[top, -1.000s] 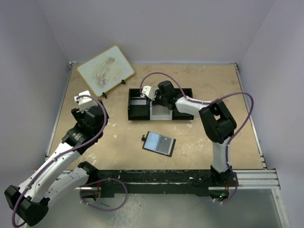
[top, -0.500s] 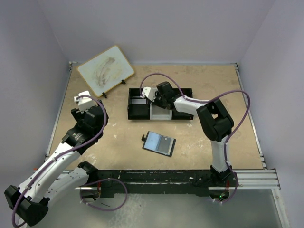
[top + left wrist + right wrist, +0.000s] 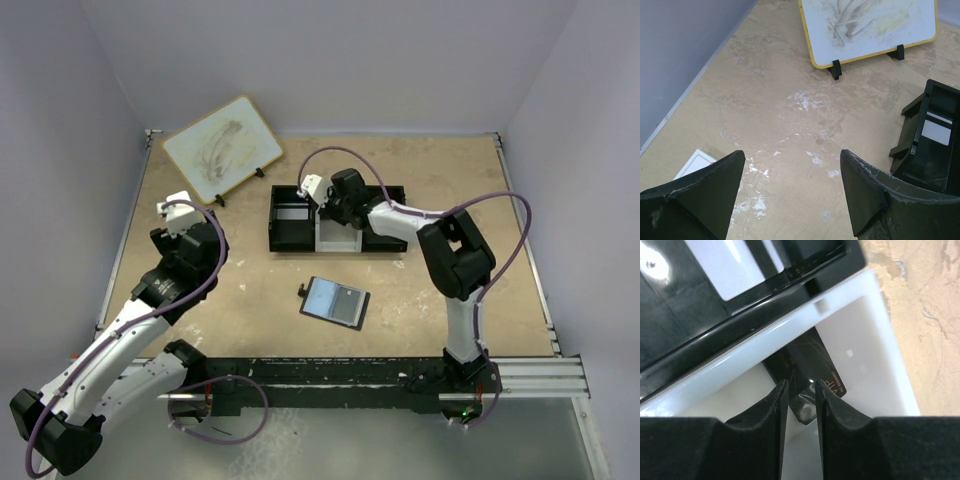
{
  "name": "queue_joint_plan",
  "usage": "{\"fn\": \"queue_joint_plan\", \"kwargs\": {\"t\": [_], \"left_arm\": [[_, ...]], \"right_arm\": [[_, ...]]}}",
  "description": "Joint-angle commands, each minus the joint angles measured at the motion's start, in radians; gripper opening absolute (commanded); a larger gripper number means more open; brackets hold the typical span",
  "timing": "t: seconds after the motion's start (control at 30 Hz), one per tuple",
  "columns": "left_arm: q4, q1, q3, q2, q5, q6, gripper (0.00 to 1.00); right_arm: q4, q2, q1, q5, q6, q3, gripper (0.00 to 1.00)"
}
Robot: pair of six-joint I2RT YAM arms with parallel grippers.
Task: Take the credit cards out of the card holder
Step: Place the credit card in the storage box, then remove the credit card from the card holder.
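The card holder (image 3: 335, 302) lies open and flat on the table's near middle, its pale blue-grey inside up and its stud tab at the left. My right gripper (image 3: 335, 205) (image 3: 801, 390) hangs over the white middle compartment of the black-and-white tray (image 3: 290, 238). Its fingers stand a narrow gap apart. A dark credit card (image 3: 812, 367) with "VIP" lettering lies face-up in that compartment just below the fingertips, not pinched. A pale rectangle (image 3: 936, 132) lies in the tray's left black compartment. My left gripper (image 3: 190, 238) (image 3: 792, 190) is open and empty over bare table at the left.
A small whiteboard (image 3: 222, 148) on black feet stands at the back left; it also shows in the left wrist view (image 3: 870, 25). A white flat thing with a green line (image 3: 696, 162) lies beside my left finger. Walls enclose the table on three sides.
My right gripper shifted slightly over the tray, dipping left and then back up. The left arm and the card holder have not moved.
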Motion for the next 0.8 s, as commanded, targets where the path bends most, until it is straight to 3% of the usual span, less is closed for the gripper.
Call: {"fn": "queue_joint_plan", "kwargs": {"t": [0.0, 0.2, 0.33, 0.57, 0.7, 0.77], "left_arm": [[0.010, 0.004, 0.022, -0.005, -0.011, -0.009, 0.75], [0.025, 0.004, 0.015, -0.018, 0.004, -0.001, 0.75], [0.033, 0.004, 0.013, -0.014, 0.033, 0.006, 0.75], [0.077, 0.004, -0.001, -0.003, 0.207, 0.000, 0.75], [0.053, 0.004, 0.023, 0.004, 0.347, -0.080, 0.77], [0.058, 0.004, 0.011, -0.006, 0.432, -0.133, 0.77]], "right_arm": [[0.109, -0.127, -0.012, -0.035, 0.193, -0.010, 0.30], [0.278, -0.313, -0.012, 0.028, 0.409, -0.165, 0.31], [0.298, -0.481, -0.012, 0.055, 0.569, -0.284, 0.34], [0.111, -0.744, -0.012, -0.022, 0.895, -0.475, 0.36], [-0.051, -0.774, -0.012, -0.130, 0.996, -0.526, 0.34], [-0.048, -0.787, -0.010, -0.160, 1.078, -0.580, 0.33]]}}
